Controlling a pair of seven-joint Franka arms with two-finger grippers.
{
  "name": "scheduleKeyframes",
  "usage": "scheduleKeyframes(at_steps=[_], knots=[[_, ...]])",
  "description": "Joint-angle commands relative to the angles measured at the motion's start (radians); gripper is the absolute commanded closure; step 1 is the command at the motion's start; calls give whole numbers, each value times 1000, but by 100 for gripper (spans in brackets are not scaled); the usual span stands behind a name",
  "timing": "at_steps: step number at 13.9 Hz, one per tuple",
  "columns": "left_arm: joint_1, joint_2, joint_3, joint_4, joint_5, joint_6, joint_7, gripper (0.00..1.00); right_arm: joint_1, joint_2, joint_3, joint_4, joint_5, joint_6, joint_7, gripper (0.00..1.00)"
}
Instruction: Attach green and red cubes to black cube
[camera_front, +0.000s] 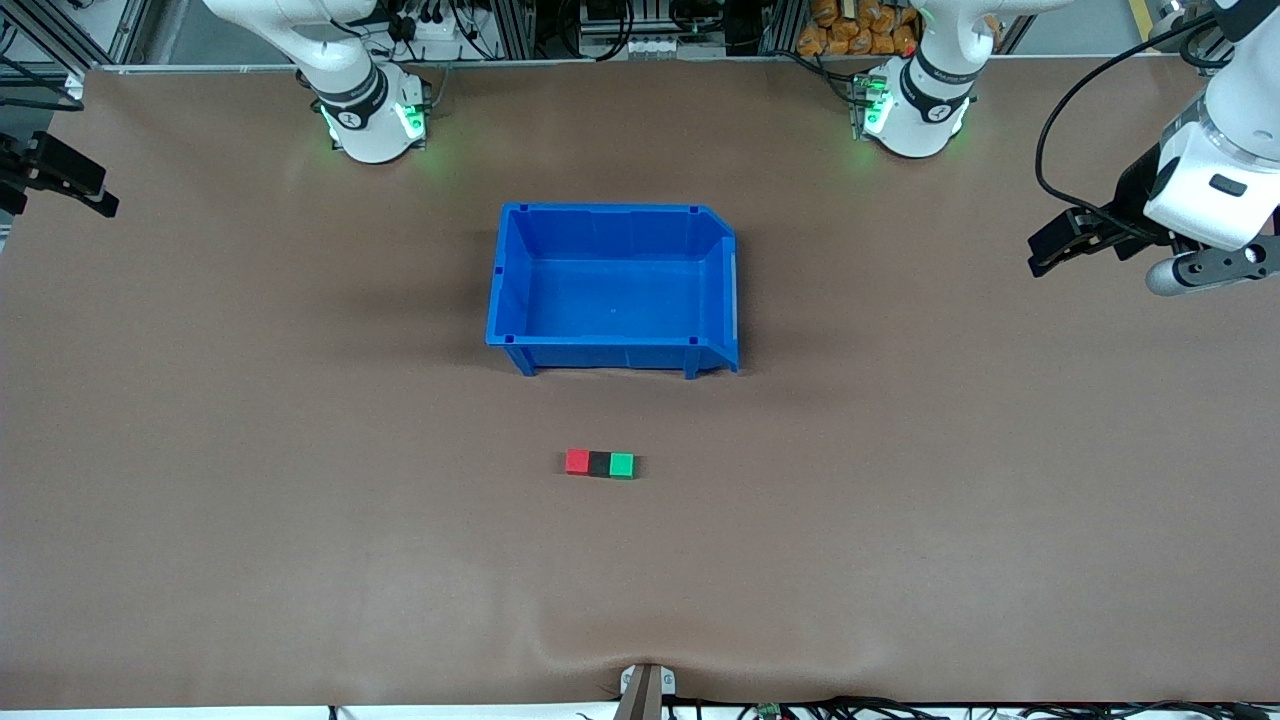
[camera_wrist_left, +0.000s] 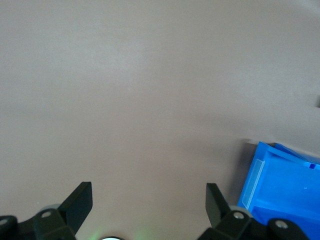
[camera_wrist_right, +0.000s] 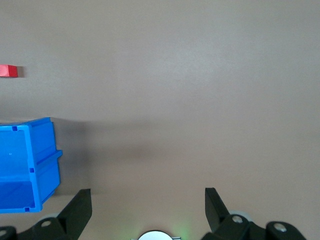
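Nearest the front camera, you are looking at three small cubes sitting in a row on the brown table (camera_front: 200, 500), touching side to side: the red cube (camera_front: 577, 461) toward the right arm's end, the black cube (camera_front: 599, 463) in the middle, and the green cube (camera_front: 622, 465) toward the left arm's end. Farther from the camera than that row, the blue bin (camera_front: 612, 345) is standing upright and well apart from the cubes.

Your left gripper (camera_front: 1062, 243) is hanging high over the table at the left arm's end, fingers spread wide and holding nothing. Your right gripper (camera_front: 75, 180) is hanging high over the table at the right arm's end, its fingers (camera_wrist_right: 77, 210) also standing wide apart with nothing between them. Both arms are waiting well away from the cubes.
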Motion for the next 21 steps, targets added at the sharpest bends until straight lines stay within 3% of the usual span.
scheduleKeyframes(at_steps=[1,21], knots=[[10,19,-6,31,-18,-4,6,0,-18,-5,5,0,19,-8,-7,0],[9,22,-6,31,-18,-4,6,0,-34,6,5,-2,3,-5,-7,0]])
